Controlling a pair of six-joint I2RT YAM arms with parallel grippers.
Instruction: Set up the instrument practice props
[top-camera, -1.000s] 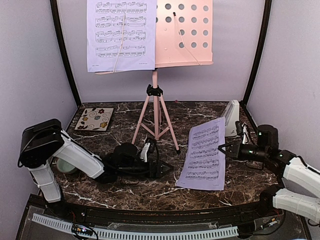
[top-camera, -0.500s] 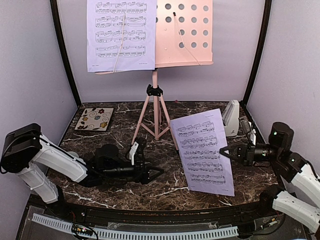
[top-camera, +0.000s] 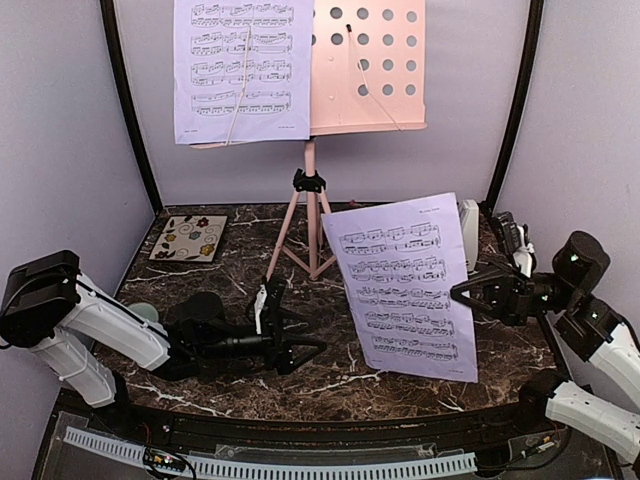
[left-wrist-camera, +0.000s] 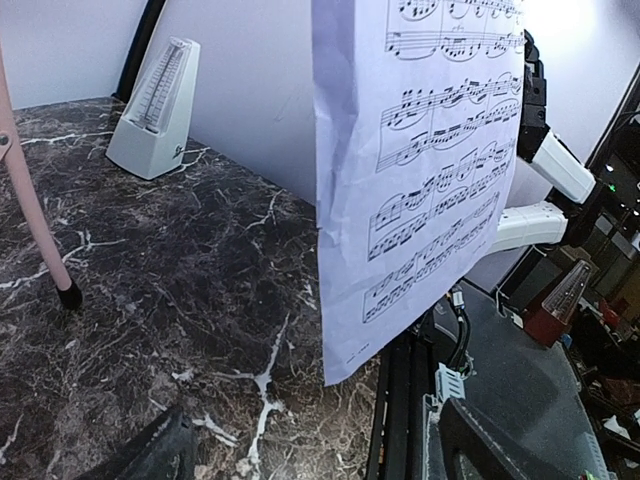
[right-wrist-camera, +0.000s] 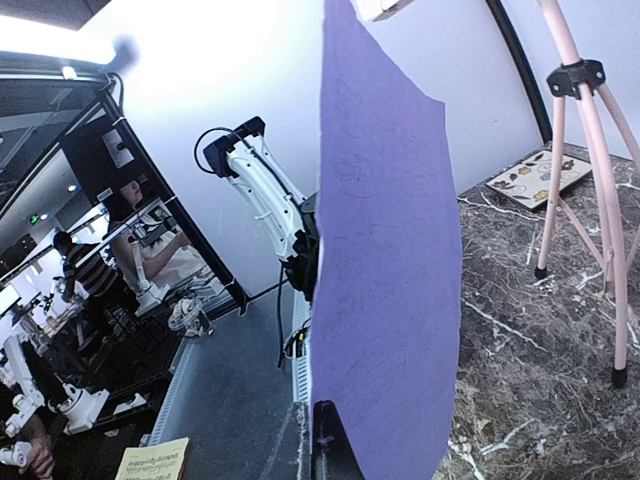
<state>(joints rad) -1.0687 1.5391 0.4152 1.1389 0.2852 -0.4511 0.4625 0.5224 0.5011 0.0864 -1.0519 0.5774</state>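
Observation:
The pink perforated music stand (top-camera: 366, 66) stands at the back on tripod legs (top-camera: 312, 235). One sheet-music page (top-camera: 243, 70) rests on its left half. My right gripper (top-camera: 462, 293) is shut on the right edge of the second page (top-camera: 405, 285) and holds it upright above the table. The right wrist view shows that page's blank back (right-wrist-camera: 390, 280) pinched between my fingers (right-wrist-camera: 325, 445). The white-grey metronome (top-camera: 468, 235) stands behind the page, partly hidden; it shows whole in the left wrist view (left-wrist-camera: 155, 110). My left gripper (top-camera: 300, 335) is open and empty, low over the table, left of the page (left-wrist-camera: 420, 170).
A floral coaster (top-camera: 188, 238) lies at the back left. A pale green bowl (top-camera: 143, 312) sits behind my left arm. The stand's legs (right-wrist-camera: 580, 150) are near the page's far side. Black frame posts and lilac walls close in the table.
My right gripper has lifted the second page from a lower, tilted hold to upright and higher. My left gripper has drawn back to the left.

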